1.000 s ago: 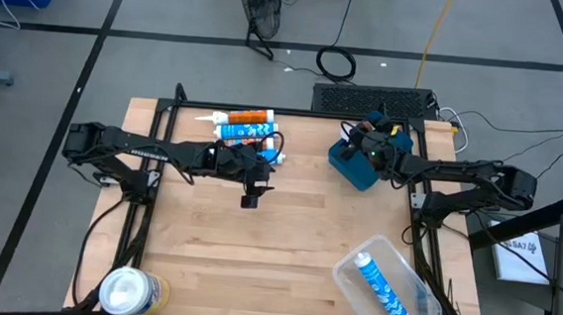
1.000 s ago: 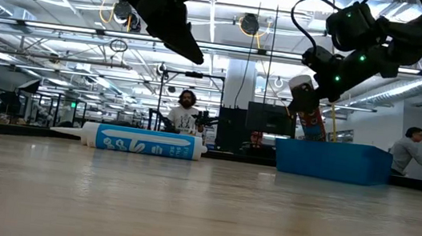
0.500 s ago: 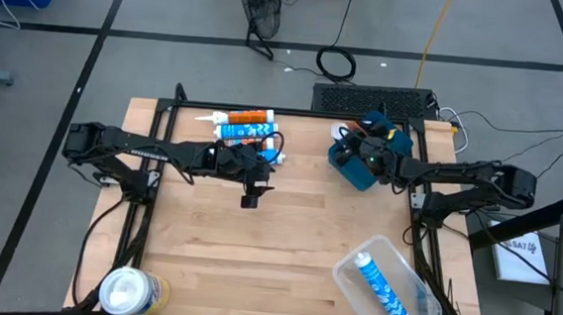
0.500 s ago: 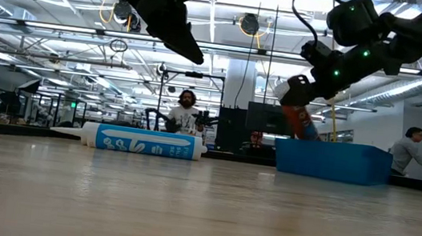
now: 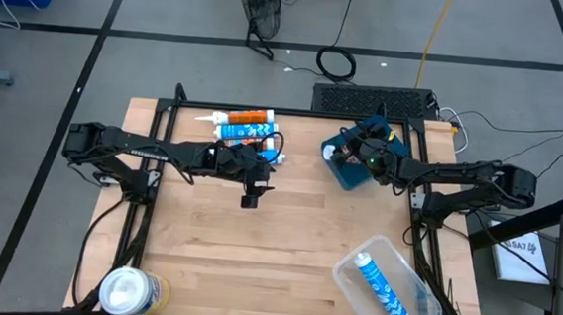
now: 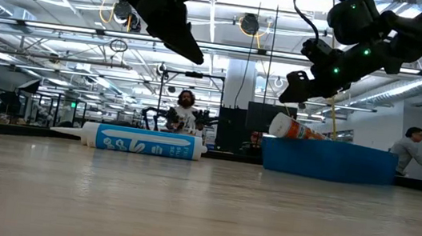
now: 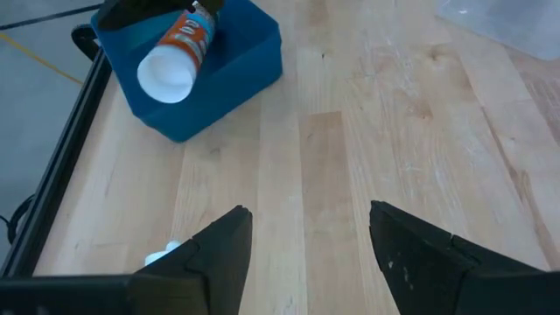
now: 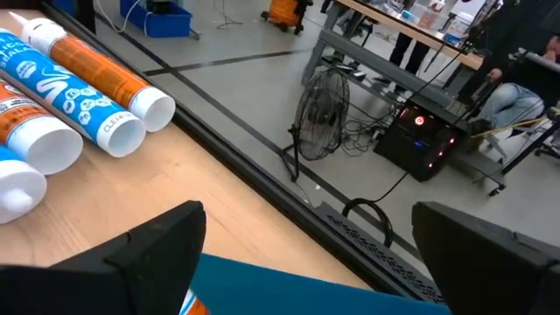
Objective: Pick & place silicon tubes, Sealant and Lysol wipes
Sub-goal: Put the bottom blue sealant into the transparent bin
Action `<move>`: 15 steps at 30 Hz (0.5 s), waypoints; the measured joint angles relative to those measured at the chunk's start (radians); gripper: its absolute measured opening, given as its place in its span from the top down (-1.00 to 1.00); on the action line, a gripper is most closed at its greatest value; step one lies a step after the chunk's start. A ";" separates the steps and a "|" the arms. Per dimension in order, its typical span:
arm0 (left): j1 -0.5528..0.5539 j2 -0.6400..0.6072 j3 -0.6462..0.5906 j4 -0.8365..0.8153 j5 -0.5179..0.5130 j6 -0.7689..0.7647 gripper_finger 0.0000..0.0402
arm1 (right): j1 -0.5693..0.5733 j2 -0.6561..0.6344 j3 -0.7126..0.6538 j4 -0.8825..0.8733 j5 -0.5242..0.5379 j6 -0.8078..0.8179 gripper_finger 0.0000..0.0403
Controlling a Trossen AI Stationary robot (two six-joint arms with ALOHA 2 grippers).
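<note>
We see the orange sealant tube (image 7: 179, 48) lying tilted in the blue bin (image 7: 236, 74), released beneath the right gripper (image 6: 305, 75), whose jaws stand wide and empty. The left gripper (image 7: 302, 254) hovers mid-table, jaws part-spread, holding nothing. The remaining tubes (image 5: 244, 127) look rigid, smooth and light, so we judge a mid-barrel grip safest.

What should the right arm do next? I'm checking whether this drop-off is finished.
Probably lift the right gripper up and away from the blue bin. Its jaws stand open with nothing between them, and the orange tube lies tilted in the bin, its white end over the rim. More tubes wait at the table's far edge.
</note>
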 joint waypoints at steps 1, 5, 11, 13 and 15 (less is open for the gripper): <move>0.000 0.000 0.000 0.000 0.000 0.000 -0.15 | 0.000 0.000 0.000 -0.001 -0.001 0.002 -0.89; 0.000 0.000 0.000 0.000 0.000 0.000 -0.15 | 0.010 0.000 0.000 -0.001 -0.004 0.017 -0.89; 0.000 0.000 0.000 0.000 0.000 0.001 -0.15 | 0.020 0.000 0.000 0.000 -0.114 0.066 -0.88; 0.000 0.000 0.000 0.000 0.000 0.001 -0.14 | 0.020 0.000 0.000 0.001 -0.167 0.092 -0.88; 0.000 0.000 0.000 0.000 0.000 0.000 -0.14 | 0.019 0.000 0.000 0.004 -0.229 0.109 -0.88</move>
